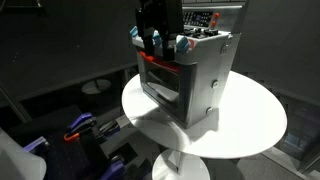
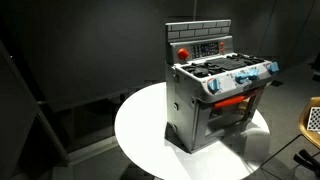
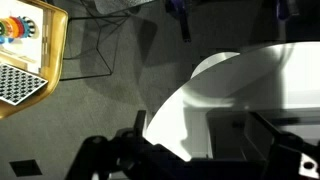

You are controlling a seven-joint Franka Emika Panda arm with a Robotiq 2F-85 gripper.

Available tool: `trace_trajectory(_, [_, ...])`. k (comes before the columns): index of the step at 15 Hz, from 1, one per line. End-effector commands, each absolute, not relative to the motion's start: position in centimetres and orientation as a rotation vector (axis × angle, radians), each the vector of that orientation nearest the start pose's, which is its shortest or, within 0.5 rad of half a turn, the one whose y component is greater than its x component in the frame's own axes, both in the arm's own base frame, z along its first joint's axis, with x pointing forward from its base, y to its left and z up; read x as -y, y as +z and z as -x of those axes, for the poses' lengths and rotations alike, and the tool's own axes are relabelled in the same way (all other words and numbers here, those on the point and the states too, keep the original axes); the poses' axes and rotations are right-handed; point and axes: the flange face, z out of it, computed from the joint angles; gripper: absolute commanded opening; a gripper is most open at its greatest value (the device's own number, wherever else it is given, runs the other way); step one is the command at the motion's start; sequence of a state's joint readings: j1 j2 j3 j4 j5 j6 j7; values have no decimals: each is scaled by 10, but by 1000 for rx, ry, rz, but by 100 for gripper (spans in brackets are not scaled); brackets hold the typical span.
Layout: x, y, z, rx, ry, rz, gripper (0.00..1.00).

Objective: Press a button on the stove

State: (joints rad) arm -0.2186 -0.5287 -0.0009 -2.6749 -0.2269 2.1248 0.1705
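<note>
The stove (image 2: 215, 95) is a small grey toy oven standing on a round white table (image 2: 140, 130). It has a red handle above its front window, blue knobs along its top front edge, and a dark back panel with a red button (image 2: 183, 52). It also shows in an exterior view (image 1: 190, 75). My gripper (image 1: 158, 30) is a dark shape in front of the stove's top in that view and is out of frame in the exterior view with the button. In the wrist view my gripper's (image 3: 195, 165) fingers are spread apart and empty. They are over the table edge, at the stove's front.
A yellow-rimmed tray (image 3: 25, 50) with coloured pieces and a checkered board lies raised above the floor beside the table, and its edge also shows in an exterior view (image 2: 313, 120). A thin wire stand (image 3: 100, 50) is near it. Red and blue tools (image 1: 80, 130) lie below the table.
</note>
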Motion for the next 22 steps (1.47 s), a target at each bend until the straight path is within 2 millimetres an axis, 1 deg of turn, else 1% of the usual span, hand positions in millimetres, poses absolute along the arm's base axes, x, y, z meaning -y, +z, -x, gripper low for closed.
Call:
trace_trajectory(1, [89,400,-354,-445,45,3302,100])
trace_trajectory(5, [89,400,-354,-445,45,3302,100])
trace_trajectory(9, [90,416,-364,-463,-46,3261,100])
trace_trajectory(12, [90,433,-375,-492,-141,3218,100])
trace_trajectory(15, [87,454,-392,-538,-233,3167,100])
trace_trajectory(18, [82,473,-414,-595,-338,3120,100])
trace_trajectory(20, [77,480,-430,-641,-412,3099,100])
trace_trajectory(22, [74,482,-448,-682,-488,3080,100])
